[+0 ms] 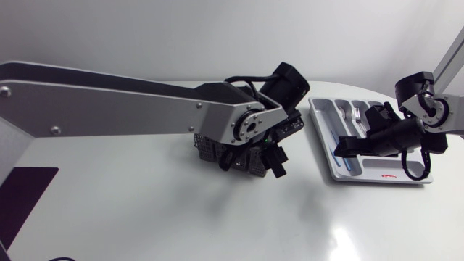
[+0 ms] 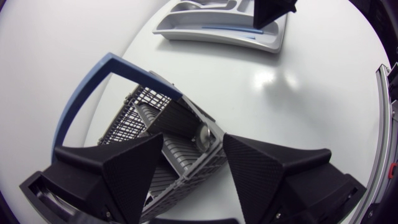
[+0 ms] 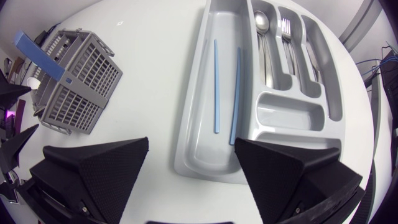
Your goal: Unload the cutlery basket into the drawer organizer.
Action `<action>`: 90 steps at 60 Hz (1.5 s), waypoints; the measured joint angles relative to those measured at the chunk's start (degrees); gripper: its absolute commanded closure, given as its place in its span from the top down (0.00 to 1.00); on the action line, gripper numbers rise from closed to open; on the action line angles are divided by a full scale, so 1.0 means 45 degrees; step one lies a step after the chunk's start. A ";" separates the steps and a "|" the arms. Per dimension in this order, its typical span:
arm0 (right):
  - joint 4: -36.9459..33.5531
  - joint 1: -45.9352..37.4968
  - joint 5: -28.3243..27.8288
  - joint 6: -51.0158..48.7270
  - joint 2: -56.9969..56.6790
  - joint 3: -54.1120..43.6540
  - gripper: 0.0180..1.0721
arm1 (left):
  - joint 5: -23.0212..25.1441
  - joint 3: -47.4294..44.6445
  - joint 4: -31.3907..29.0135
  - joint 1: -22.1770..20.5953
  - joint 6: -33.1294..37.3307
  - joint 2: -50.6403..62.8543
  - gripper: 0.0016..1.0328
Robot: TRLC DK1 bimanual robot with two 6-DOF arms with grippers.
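While the left pincer [image 2: 193,140] hangs open over the cutlery basket [image 2: 155,124], the right pincer [image 3: 191,142] gapes empty above the drawer organizer [image 3: 291,115]. Two blue sticks [image 3: 216,87] lie in it.

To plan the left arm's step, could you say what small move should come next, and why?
Probably lower the left gripper into the cutlery basket: its fingers stand open over it, while the right gripper hangs open over the organizer.
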 measured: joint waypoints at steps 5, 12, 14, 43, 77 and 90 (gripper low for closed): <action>-0.0005 0.0000 0.0000 -0.0005 -0.0063 -0.0068 0.95 | 0.0000 0.0189 0.0000 0.0000 0.0000 0.0000 0.59; 0.0000 0.0000 -0.0010 -0.0044 -0.0097 -0.0151 0.95 | 0.0000 0.0262 -0.0005 0.0000 0.0000 0.0000 0.57; -0.0005 0.0000 -0.0049 -0.0049 -0.0112 -0.0194 0.95 | 0.0000 0.0262 0.0000 0.0000 0.0000 0.0000 0.57; 0.0005 0.0000 -0.0238 -0.0248 -0.0136 -0.0413 0.95 | -0.0005 0.0427 -0.0015 0.0194 0.0005 0.0447 0.57; 0.0024 0.0000 -0.0243 -0.0287 -0.0267 -0.0578 0.95 | 0.0097 0.0767 -0.0005 0.0398 0.0219 0.1001 0.03; 0.0000 0.0000 -0.0243 -0.0287 -0.0554 -0.0699 0.95 | 0.0345 0.0767 0.0000 0.0733 0.0301 0.0996 0.03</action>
